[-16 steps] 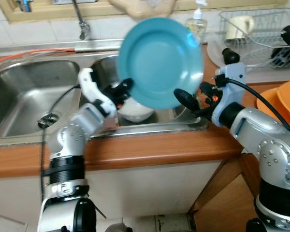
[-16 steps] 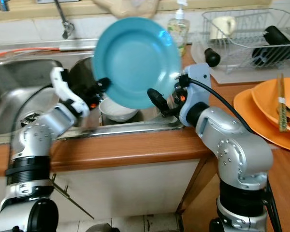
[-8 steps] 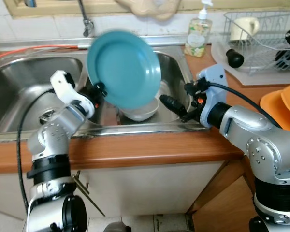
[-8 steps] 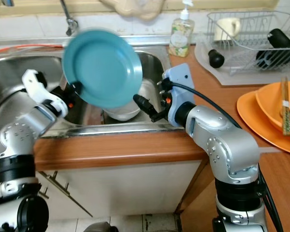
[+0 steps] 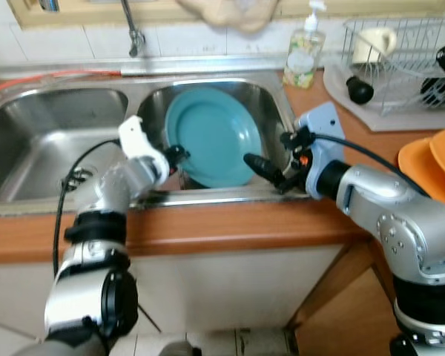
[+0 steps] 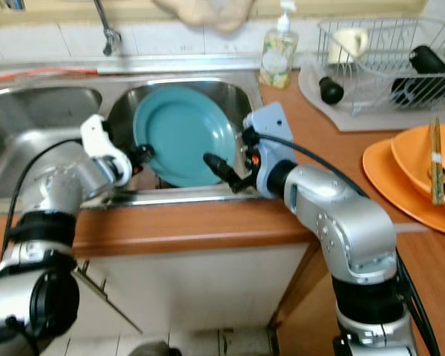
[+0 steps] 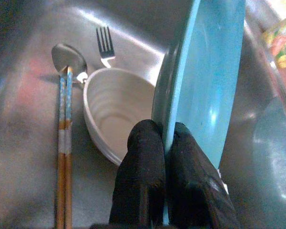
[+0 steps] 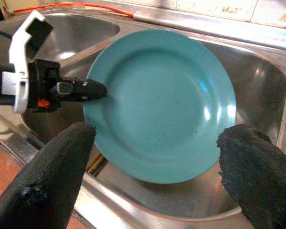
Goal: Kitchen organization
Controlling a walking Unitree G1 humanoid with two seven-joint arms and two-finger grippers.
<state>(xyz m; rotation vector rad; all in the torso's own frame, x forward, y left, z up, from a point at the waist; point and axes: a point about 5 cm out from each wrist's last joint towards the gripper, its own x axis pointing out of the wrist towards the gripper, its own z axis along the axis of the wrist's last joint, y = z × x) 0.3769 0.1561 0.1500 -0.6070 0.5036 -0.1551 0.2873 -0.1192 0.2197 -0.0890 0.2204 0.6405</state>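
Plate [image 5: 211, 144], round, glossy and teal, stands tilted on edge in the right basin of the steel sink [image 5: 44, 141], its rim clamped between the two black fingers of the left pincer [image 7: 164, 143]. Behind the plate, on the basin floor, sits a ribbed white bowl [image 7: 114, 112]; beside the bowl lie a metal spoon [image 7: 69, 57], a fork [image 7: 105, 45] and a pair of wooden chopsticks [image 7: 63, 157]. The right pincer [image 5: 263, 169] hovers at the sink's front edge facing the plate, its padded fingers [image 8: 52, 176] spread wide apart and holding nothing. On the wooden desk [image 5: 245, 222] to the right stand a soap bottle [image 5: 302, 52], a wire dish rack [image 6: 386, 52] with a cream mug [image 6: 345, 41], and stacked orange dishes [image 6: 423, 174] with chopsticks across them.
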